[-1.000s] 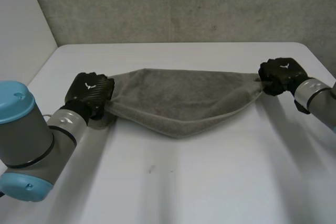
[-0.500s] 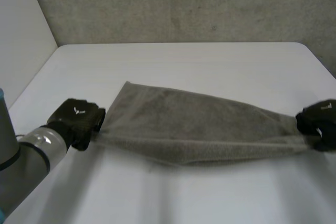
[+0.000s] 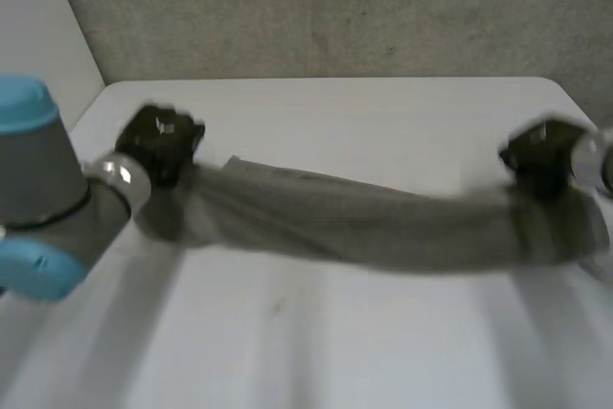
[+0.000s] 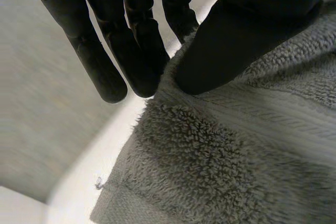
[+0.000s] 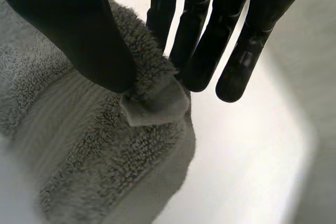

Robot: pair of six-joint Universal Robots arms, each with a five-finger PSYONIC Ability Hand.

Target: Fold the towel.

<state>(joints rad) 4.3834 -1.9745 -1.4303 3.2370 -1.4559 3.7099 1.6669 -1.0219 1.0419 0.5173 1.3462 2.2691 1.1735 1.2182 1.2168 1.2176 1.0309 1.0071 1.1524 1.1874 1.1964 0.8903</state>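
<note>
The grey terry towel [image 3: 364, 222] hangs as a long, bunched band stretched between the two hands, over the middle of the white worktop [image 3: 326, 342], and dips a little along its length; whether its lower edge touches the surface cannot be told. The left hand [image 3: 158, 139] has the towel's left end, with the cloth running sideways from it toward the right hand. In the left wrist view its thumb [image 4: 236, 40] presses down on the ribbed border of the towel while the straight fingers [image 4: 139, 51] lie against the far side of the cloth, so the end is pinched between them. The right hand [image 3: 538, 152] has the opposite end, which drapes below it in a loose fold. In the right wrist view its thumb [image 5: 89, 40] clamps a corner of the towel against the fingers [image 5: 202, 51], and a small flap of the hem pokes out just past the thumb tip. The left arm [image 3: 57, 208], grey with a light-blue cap, reaches in from the near left side, and the right arm [image 3: 594, 155] comes in from the right edge. A rough grey wall [image 3: 335, 7] stands behind the worktop.
</note>
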